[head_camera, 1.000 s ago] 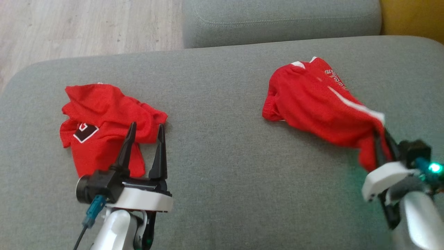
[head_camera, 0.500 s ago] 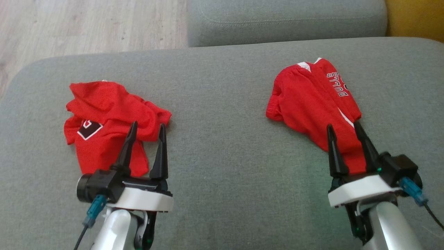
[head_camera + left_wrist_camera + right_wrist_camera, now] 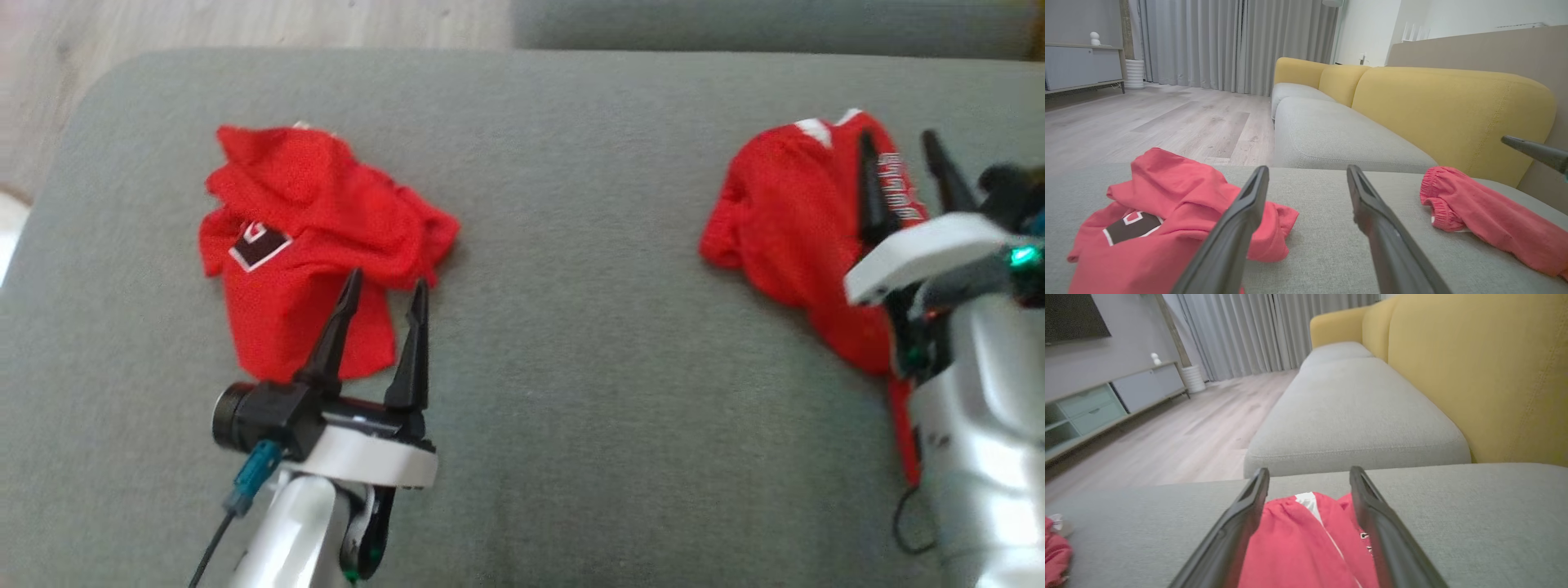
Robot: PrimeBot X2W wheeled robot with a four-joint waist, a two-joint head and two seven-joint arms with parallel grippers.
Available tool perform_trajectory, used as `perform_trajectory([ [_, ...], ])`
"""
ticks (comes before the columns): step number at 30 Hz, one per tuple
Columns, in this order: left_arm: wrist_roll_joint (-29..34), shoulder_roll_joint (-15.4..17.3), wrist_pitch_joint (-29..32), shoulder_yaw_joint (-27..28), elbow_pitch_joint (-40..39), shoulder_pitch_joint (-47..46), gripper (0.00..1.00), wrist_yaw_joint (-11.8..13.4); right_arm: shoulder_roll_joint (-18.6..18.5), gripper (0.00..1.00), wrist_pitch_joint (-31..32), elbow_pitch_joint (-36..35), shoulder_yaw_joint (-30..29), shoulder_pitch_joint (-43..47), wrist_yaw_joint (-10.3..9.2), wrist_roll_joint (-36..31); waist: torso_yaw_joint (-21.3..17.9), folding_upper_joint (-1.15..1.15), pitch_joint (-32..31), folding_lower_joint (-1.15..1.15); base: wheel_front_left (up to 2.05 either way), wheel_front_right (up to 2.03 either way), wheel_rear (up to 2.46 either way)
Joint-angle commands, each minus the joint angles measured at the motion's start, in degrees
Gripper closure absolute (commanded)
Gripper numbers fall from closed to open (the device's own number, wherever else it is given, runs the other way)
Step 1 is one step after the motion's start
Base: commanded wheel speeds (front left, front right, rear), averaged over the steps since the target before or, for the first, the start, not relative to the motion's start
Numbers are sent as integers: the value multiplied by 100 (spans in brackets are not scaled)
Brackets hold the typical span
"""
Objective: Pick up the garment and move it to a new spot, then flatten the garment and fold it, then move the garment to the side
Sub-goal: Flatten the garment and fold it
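A red garment point(image 3: 784, 220) with a white stripe and lettering lies crumpled on the grey sofa cushion point(image 3: 571, 343) at the right. My right gripper point(image 3: 898, 137) hovers open over its far right part, nothing between the fingers. In the right wrist view the garment point(image 3: 1298, 539) lies below and between the spread fingers of the right gripper point(image 3: 1309, 471). My left gripper point(image 3: 388, 279) stands open at the near edge of another red garment point(image 3: 310, 229) with a black patch. In the left wrist view the left gripper point(image 3: 1307, 169) holds nothing, the patched garment point(image 3: 1167, 212) at its left.
The cushion ends at a rounded edge on the left, with wooden floor point(image 3: 49, 49) beyond. A second grey cushion point(image 3: 1355, 408) lies farther ahead and a yellow backrest point(image 3: 1453, 110) runs along the right. A low cabinet point(image 3: 1106, 400) stands by the far wall.
My right gripper opened and let go of the striped garment, which now rests on the cushion; the gripper moved forward over it. The head camera shifted. The left gripper kept its pose.
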Motion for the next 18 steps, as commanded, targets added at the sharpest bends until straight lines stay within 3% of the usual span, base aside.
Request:
perform_trajectory([
  [1, 5, 5, -53, 143, -161, -268, 0, -9, -41, 0, 29, -97, 92, -203, -4, -17, 223, 0, 197, -1, 0, 0, 0],
  [6, -258, -4, -53, 17, -149, -391, 0, 49, -410, 0, 334, 1068, 75, -923, -4, 35, 528, 0, 412, -1, 0, 0, 0],
  [13, -310, -6, -53, -154, -163, -447, 0, 155, -626, 0, 407, 2036, 515, -1262, -4, 162, 613, 0, 470, -1, 0, 0, 0],
  [15, -326, -6, -53, -189, -170, -463, 0, 180, -650, 100, 322, 2208, 570, -1346, -4, 241, 609, 0, 479, -1, 0, 0, 0],
  [18, -340, -6, -53, -206, -176, -488, 0, 207, -617, 100, 57, 2316, 733, -1461, -4, 396, 576, 0, 476, -1, 0, 0, 0],
])
